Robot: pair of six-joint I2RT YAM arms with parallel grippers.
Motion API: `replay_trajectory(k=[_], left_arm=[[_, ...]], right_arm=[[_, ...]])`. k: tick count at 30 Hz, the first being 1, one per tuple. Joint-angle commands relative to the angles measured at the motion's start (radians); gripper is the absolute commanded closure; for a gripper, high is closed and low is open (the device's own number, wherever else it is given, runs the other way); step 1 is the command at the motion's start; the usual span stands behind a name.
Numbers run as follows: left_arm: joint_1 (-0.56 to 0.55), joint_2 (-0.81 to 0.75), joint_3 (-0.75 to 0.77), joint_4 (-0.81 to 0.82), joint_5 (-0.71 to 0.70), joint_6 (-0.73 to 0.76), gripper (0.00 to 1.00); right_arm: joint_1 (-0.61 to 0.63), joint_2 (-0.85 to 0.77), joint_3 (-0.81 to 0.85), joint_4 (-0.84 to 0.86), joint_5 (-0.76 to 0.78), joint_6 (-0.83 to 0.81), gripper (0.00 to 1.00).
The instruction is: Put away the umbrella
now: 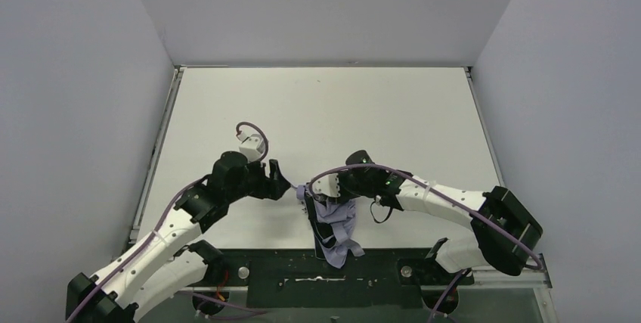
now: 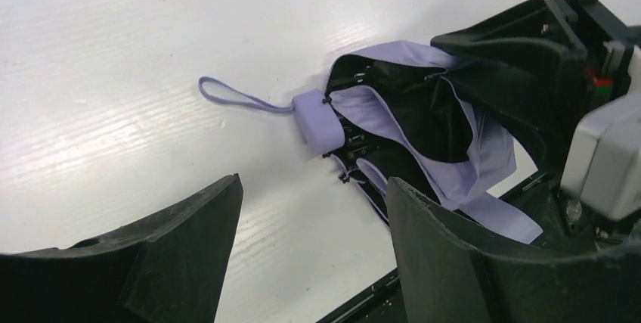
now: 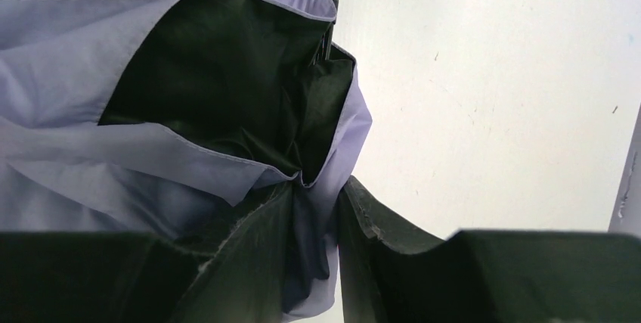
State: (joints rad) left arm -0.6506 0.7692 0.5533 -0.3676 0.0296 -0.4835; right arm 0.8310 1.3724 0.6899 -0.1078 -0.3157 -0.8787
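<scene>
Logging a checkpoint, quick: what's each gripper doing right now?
Left gripper: open, holding nothing.
Right gripper: opening at the umbrella fabric.

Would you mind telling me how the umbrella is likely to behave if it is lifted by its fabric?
The umbrella would probably sag and unfurl: its lavender panels lie loose and crumpled. The handle end looks rigid, so gripping there should likely carry it more steadily. The wrist loop would probably just dangle.
</scene>
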Motion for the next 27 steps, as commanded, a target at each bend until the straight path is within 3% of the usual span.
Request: replay_trajectory(k=[1, 6, 10, 12, 17, 23, 27], left_arm=[[0.077, 0.129, 0.142, 0.106, 0.220, 0.122, 0.32], [0.078, 0.218, 0.200, 0.061, 0.349, 0.179, 0.38], [0.003, 0.150, 0.026, 0.329, 0.387, -0.008, 0.40], [-0.087, 0.125, -0.048, 0.450, 0.291, -0.076, 0.40], [-0.273, 0.168, -0.066, 0.518, 0.047, -0.139, 0.36], [-0.296, 0.226, -0.171, 0.780, 0.008, -0.231, 0.39], [-0.296, 0.311, -0.197, 0.865, 0.007, -0.256, 0.49]], right_arm=[[0.023, -0.063, 0.002, 0.000, 0.010, -0.031, 0.72], [0.025, -0.085, -0.004, -0.016, -0.036, 0.014, 0.71], [0.017, -0.106, -0.010, 0.019, -0.072, 0.094, 0.70], [0.015, -0.108, -0.007, 0.020, -0.084, 0.117, 0.70], [0.013, -0.113, -0.015, 0.038, -0.093, 0.147, 0.69], [0.012, -0.128, -0.027, 0.043, -0.100, 0.169, 0.69], [0.011, -0.134, -0.038, 0.052, -0.103, 0.182, 0.69]])
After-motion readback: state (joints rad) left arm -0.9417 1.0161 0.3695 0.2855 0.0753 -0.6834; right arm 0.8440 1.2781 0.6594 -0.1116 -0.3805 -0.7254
